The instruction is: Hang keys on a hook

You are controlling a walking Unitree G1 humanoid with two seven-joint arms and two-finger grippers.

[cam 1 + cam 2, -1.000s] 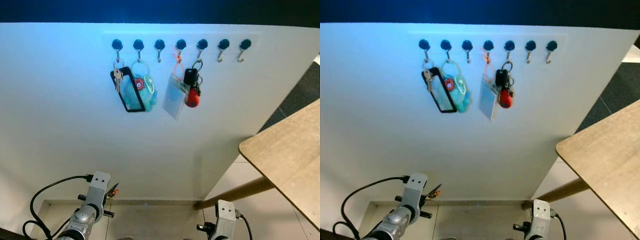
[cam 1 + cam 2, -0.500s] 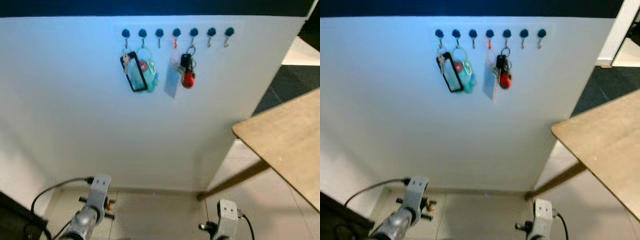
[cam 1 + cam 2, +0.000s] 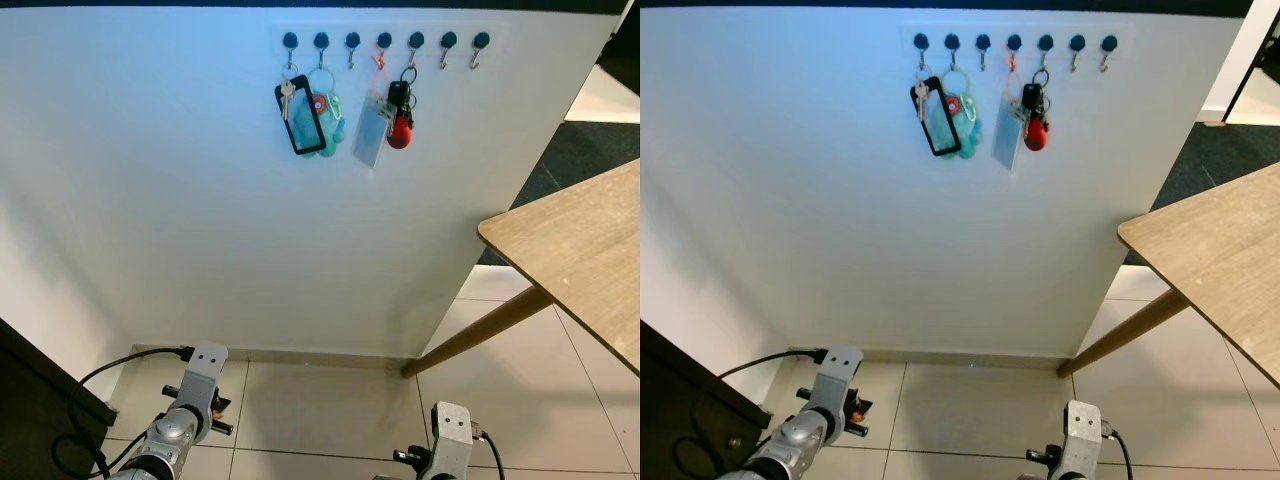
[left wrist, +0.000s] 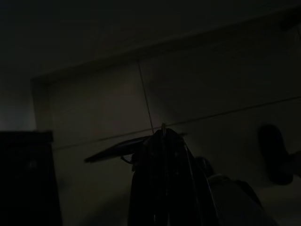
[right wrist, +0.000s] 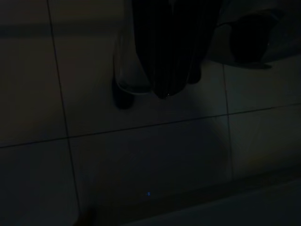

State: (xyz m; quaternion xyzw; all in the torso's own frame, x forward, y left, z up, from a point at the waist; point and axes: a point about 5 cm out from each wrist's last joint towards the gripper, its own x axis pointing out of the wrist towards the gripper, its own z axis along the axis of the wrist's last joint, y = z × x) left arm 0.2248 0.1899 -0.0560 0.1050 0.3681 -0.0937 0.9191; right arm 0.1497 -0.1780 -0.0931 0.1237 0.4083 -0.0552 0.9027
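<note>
Down by my legs, both arms hang low over the tiled floor. My left gripper points at the tiles with its fingers pressed together, holding a dark, flat thing with a bit of orange on it (the wrist view is very dark). My right gripper hangs over the tiles too; I cannot tell how its fingers stand. Off to my right, a wooden table juts in. Farther ahead, high on the white wall, a row of hooks carries the keys, a black tag, a teal fob and a clear badge.
</note>
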